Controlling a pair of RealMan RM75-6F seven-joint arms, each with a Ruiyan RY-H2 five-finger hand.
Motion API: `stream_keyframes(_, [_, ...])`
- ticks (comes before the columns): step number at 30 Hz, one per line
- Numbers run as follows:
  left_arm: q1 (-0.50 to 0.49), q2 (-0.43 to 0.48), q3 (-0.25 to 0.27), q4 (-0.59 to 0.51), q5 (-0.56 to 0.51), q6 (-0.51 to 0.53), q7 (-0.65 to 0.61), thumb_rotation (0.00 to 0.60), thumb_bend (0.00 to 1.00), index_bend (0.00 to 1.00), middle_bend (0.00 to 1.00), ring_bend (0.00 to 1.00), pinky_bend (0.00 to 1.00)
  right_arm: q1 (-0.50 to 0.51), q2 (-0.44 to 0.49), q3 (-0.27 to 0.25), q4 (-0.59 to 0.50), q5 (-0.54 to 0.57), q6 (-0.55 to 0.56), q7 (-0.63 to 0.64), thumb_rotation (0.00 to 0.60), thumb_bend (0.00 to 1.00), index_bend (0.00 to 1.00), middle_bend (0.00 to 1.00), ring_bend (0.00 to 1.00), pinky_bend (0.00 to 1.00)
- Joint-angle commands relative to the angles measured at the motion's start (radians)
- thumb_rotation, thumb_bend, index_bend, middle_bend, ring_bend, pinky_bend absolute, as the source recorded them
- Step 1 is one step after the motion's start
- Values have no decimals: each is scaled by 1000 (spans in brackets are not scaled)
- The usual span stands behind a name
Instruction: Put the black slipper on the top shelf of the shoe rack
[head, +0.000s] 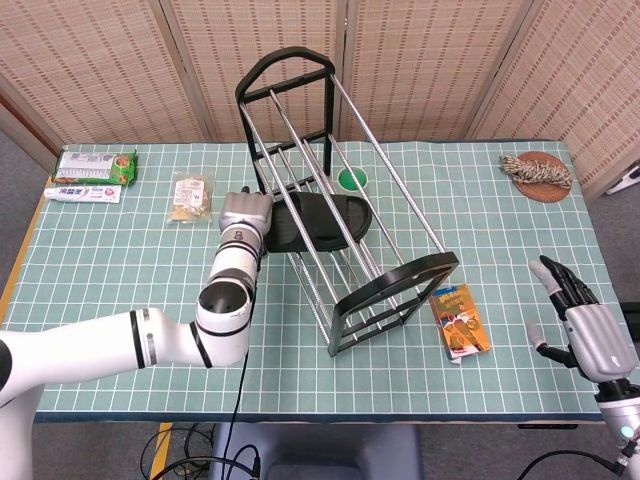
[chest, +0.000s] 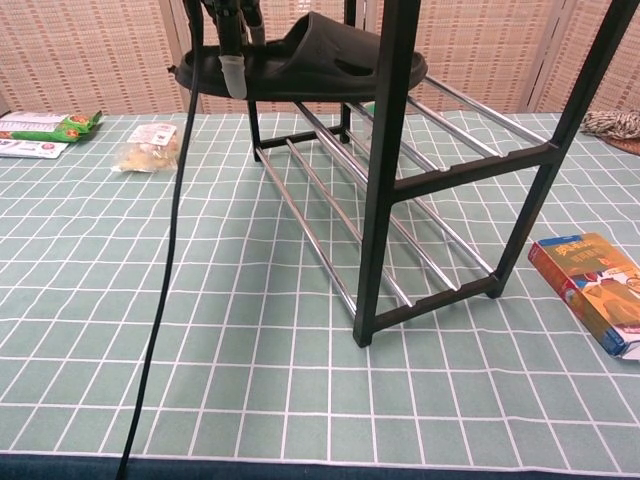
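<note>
A black slipper (head: 318, 221) lies flat just above the centre of the head view, beneath the chrome bars of the top shelf of a black-framed shoe rack (head: 395, 293) that runs diagonally from the upper middle toward the lower right. In the chest view the slipper (chest: 310, 68) sits along the top edge of the frame, its heel end sticking out past the rack's left side. The left hand (head: 243, 212) is at that heel end; the wrist housing covers the fingers from above, and in the chest view only a few dark fingers (chest: 233, 62) with pale tips hang down against the slipper's edge, cut off by the top of the frame, so it is not possible to say whether they grip it or only touch it. A black cable (chest: 165, 270) hangs from that arm down the left of the chest view. The right hand (head: 585, 330) is at the lower right edge of the head view, off the table, fingers spread and holding nothing. The table (head: 120, 300) wears a green cloth with a white grid. On it are an orange box (head: 461, 320) beside the rack's near foot, a snack packet (head: 192, 195), a toothpaste box (head: 82, 193), and a coil of rope on a round mat (head: 538, 170) at upper right. Woven screens (head: 110, 60) stand behind.
</note>
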Motion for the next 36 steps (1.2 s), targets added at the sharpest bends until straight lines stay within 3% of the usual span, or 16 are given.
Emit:
stream_keyframes(1, [-2, -3, -3, -1, 3, 2, 1, 600, 199, 86, 105, 0, 222, -1, 1, 0, -1, -1, 2, 0, 600, 440, 0, 0, 0, 115])
stream_keyframes(8, [-5, -13, -11, -2, 12, 7, -3, 600, 167, 17, 38, 0, 222, -3, 1, 0, -2, -3, 7, -2, 600, 439, 0, 0, 0, 115])
stream_keyframes(36, [30, 33, -23, -38, 40, 21, -16, 599, 156, 2, 9, 0, 176, 0, -1, 1, -1, 1, 0, -8, 600, 440, 0, 0, 0, 115])
